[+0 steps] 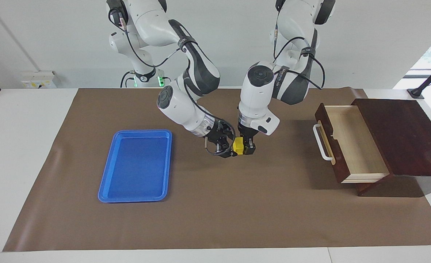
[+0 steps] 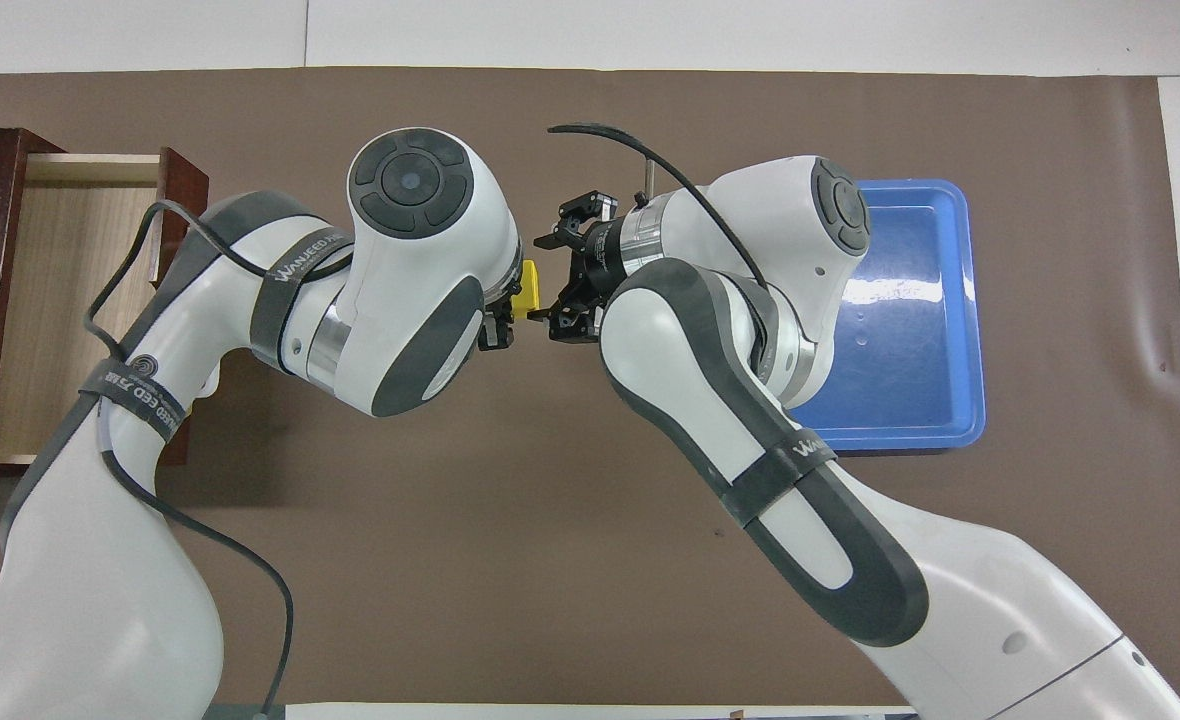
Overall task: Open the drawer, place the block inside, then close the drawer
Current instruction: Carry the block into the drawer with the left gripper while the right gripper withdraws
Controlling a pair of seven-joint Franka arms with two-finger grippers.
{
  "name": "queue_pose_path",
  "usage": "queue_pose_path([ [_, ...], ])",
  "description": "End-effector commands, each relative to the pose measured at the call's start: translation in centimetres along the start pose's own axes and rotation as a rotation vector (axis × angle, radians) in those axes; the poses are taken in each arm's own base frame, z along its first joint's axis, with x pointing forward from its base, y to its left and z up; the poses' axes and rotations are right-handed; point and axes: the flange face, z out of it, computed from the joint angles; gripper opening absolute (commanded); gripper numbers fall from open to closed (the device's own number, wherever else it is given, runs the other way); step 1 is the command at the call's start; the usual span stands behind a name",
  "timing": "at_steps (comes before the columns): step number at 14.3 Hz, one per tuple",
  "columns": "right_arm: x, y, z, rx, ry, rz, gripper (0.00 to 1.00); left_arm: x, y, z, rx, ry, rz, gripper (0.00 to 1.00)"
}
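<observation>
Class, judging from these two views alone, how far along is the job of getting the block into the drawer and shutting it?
Done: the drawer already stands pulled open, its pale inside bare. In hand: the yellow block is up over the mat mid-table, gripped by the left gripper, with the right gripper right beside it, jaws parted. Left: carry the block to the drawer, drop it inside, push the drawer shut.

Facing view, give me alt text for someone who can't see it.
Two white robot arms meet above the middle of a brown mat, the left gripper clamped on a small yellow block and the right gripper close beside it. An open wooden drawer waits at the left arm's end, a blue tray at the right arm's.
</observation>
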Motion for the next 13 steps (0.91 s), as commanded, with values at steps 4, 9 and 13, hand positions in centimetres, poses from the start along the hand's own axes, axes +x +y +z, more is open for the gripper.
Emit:
queue_pose_path([
  [4, 2.9, -1.3, -7.8, 0.014, -0.013, 0.011, 0.92, 8.0, 2.5, -5.0, 0.044, 0.054, 0.028, 0.00],
  [9, 7.8, -2.3, -17.6, -0.038, 0.163, -0.300, 0.92, 22.0, 4.3, -11.7, 0.064, 0.022, 0.073, 0.00],
  [13, 12.8, -1.7, -26.2, -0.136, 0.275, -0.603, 0.92, 31.4, 5.0, -13.0, 0.058, -0.002, 0.070, 0.00],
])
